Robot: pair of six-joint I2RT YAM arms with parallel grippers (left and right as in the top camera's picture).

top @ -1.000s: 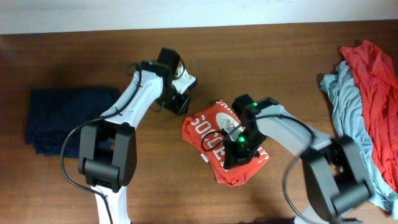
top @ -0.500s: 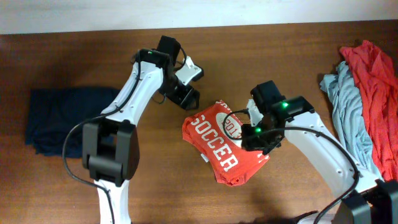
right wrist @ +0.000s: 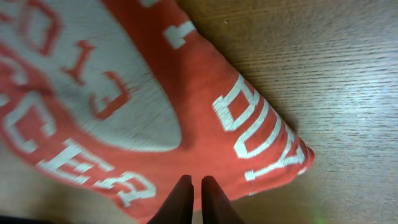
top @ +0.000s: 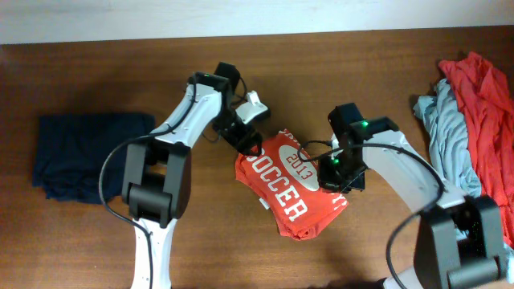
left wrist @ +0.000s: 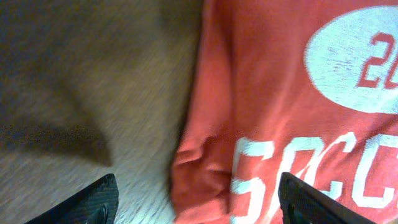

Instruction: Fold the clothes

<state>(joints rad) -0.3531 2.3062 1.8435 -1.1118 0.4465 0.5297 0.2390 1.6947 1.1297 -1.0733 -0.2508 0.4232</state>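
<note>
The orange-red T-shirt [top: 287, 191] with white "2013 SOCCER" print lies folded into a small packet at the table's middle. My left gripper [top: 248, 145] hovers at its upper-left corner, open. In the left wrist view the shirt [left wrist: 280, 93] fills the right side, and the left gripper [left wrist: 199, 208] has its fingers [left wrist: 93, 204] wide apart, one over wood and one over the print. My right gripper [top: 339, 172] is at the packet's right edge. In the right wrist view that gripper [right wrist: 196, 200] is shut above the shirt [right wrist: 205, 130], with no cloth seen between its fingers.
A folded navy shirt [top: 87, 152] lies at the far left. A loose heap of a red shirt [top: 482, 112] and a grey-blue one [top: 446, 140] sits at the right edge. Bare brown table [top: 201, 233] surrounds the packet.
My left gripper opened and moved down-right to the packet's upper-left corner. My right gripper drew off the packet's middle to its right edge, uncovering the print.
</note>
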